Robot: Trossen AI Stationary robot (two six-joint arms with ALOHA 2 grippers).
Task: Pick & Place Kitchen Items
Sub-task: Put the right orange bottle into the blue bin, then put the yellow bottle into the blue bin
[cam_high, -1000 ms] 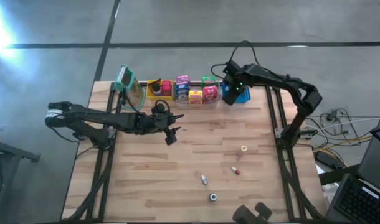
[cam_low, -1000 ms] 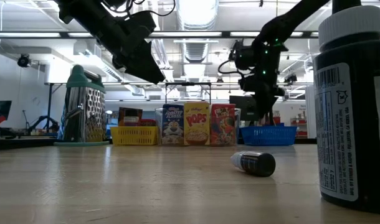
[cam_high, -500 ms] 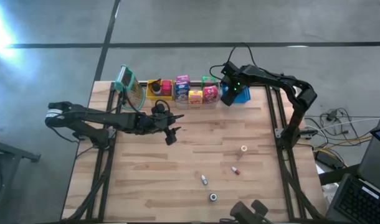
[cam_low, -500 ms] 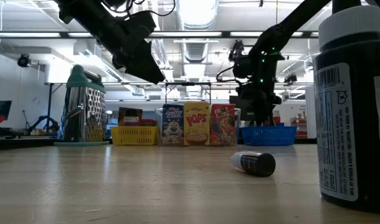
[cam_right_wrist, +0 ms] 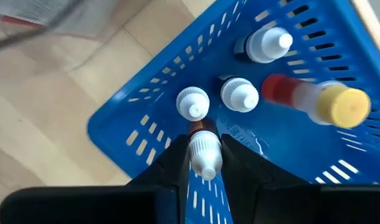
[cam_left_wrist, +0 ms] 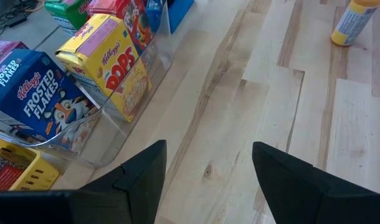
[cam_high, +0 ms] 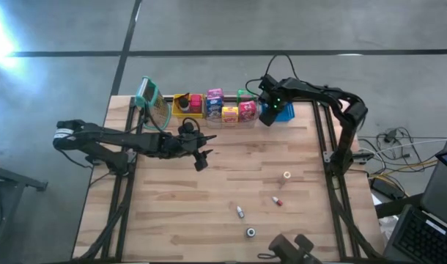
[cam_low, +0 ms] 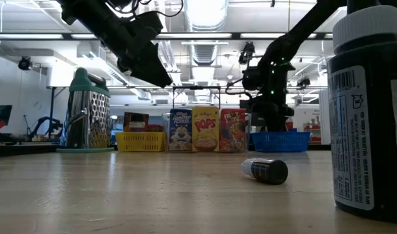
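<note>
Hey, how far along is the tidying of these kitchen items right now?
Partly done. Cereal boxes sit in the clear bin, and several bottles are in the blue basket. The right hand holds one more bottle above that basket. The left hand is open and empty over the table. Four small bottles remain loose on the table.

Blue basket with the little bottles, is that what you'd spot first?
Yes: the blue plastic basket at the table's far edge catches the eye, with the right gripper above it, fingers shut on a small white-capped bottle. Beside it stand the bright little cereal boxes in a row. The left gripper hangs open over the middle of the wooden table.
</note>
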